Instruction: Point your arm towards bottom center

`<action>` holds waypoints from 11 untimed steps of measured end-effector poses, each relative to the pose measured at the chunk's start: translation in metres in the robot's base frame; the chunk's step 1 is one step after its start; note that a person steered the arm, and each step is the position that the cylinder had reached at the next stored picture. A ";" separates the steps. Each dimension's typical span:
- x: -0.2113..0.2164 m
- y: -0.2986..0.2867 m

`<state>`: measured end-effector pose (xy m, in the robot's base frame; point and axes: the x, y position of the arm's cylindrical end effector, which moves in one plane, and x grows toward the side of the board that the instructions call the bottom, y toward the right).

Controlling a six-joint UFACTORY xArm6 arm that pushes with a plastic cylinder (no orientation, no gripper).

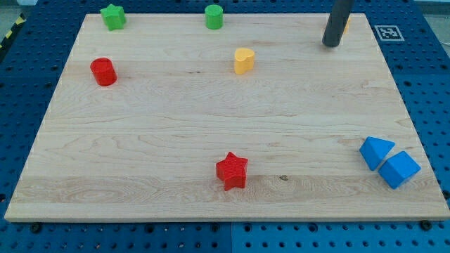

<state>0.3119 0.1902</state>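
My tip [330, 44] rests on the board near the view's top right. Just behind the rod a yellow block [345, 24] peeks out, mostly hidden, shape unclear. A yellow heart-shaped block [243, 61] lies left of the tip. A green star [112, 17] and a green cylinder [214, 16] sit along the top edge. A red cylinder [103, 72] is at the left. A red star [232, 171] lies at the bottom centre, far from the tip. Two blue blocks, a triangle [375, 152] and a cube-like one [399, 169], touch at the bottom right.
The wooden board [176, 126] lies on a blue pegboard table [429, 84]. A black-and-white marker tag [387, 32] sits off the board's top right corner.
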 end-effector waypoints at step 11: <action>0.199 -0.091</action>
